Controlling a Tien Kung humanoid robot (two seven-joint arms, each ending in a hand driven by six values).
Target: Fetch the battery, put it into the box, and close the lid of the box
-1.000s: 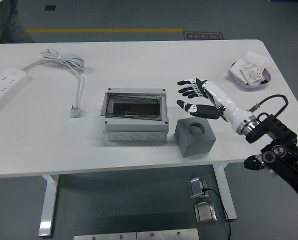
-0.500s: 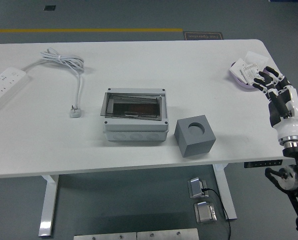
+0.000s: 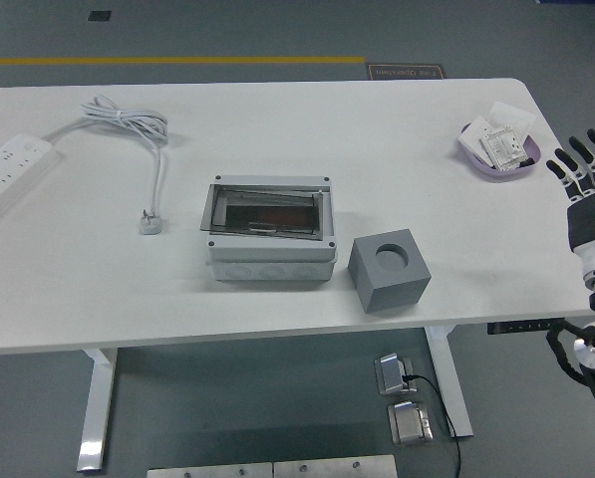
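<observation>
Standing upright at the table's right edge, the robot's right hand [image 3: 583, 171], white with black finger segments, has its fingers spread and pointing upward, and it holds nothing. Its white forearm runs down to a metal wrist ring and black arm links at the picture's lower right corner, part of it over the tabletop's right end.

Nearest to that hand, at the far right corner of the white rectangular table [image 3: 277, 299], sits a small purple dish [image 3: 469, 146] carrying white cards or packets whose print is too small to read. The dish and the hand are apart, with a strip of bare tabletop between them.

Further in, near the front edge and right of centre, stands a grey cube-shaped block [image 3: 390, 270] with a round recess in its top face. No battery can be made out in the recess or elsewhere on the table.

Just left of the block, close beside it but not touching, is the light grey rectangular plastic box [image 3: 270, 258]. Its dark, smoky transparent lid [image 3: 267, 208] lies over the top opening, slightly askew within the frame; whether it is latched cannot be told, and whatever is inside is only a dim reddish-brown shape through the lid.

Well to the left lies a white power strip [image 3: 8, 169] at the table's left edge, its white cable [image 3: 128, 121] looping across the far side and ending in a plug [image 3: 151, 221] left of the box.
</observation>
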